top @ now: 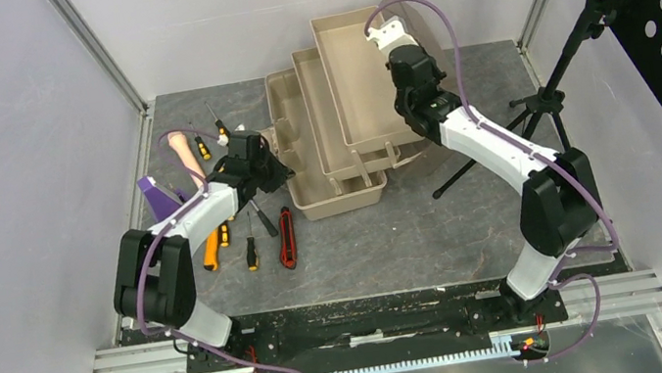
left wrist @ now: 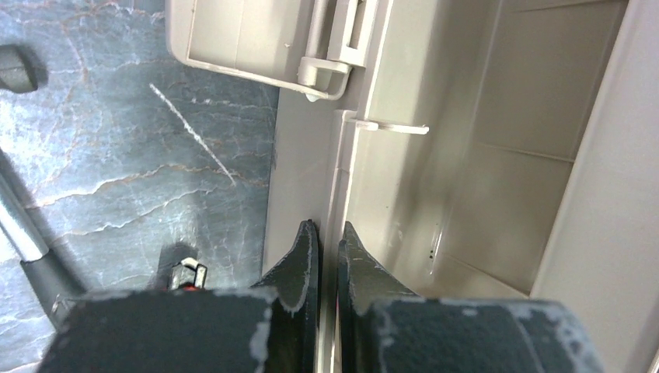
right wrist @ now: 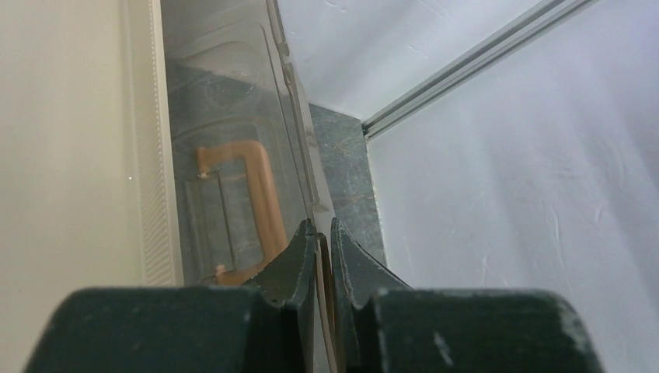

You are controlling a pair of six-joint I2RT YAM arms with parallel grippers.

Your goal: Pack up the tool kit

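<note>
- The toolbox [top: 338, 195] stands open in the middle of the table [top: 433, 231], and its trays [top: 355, 74] step up toward 1 o'clock.
- The left tool [left wrist: 328, 241] is closed on the thin side wall of the toolbox, at its 9 o'clock side.
- The right tool [right wrist: 322, 233] pinches the edge of the translucent lid [right wrist: 225, 101] at the 1 o'clock end. The handle [right wrist: 264, 186] shows through the lid.
- The screwdrivers [top: 211, 249] and the utility knife [top: 286, 238] lie on the table at 8 o'clock from the toolbox.
</note>
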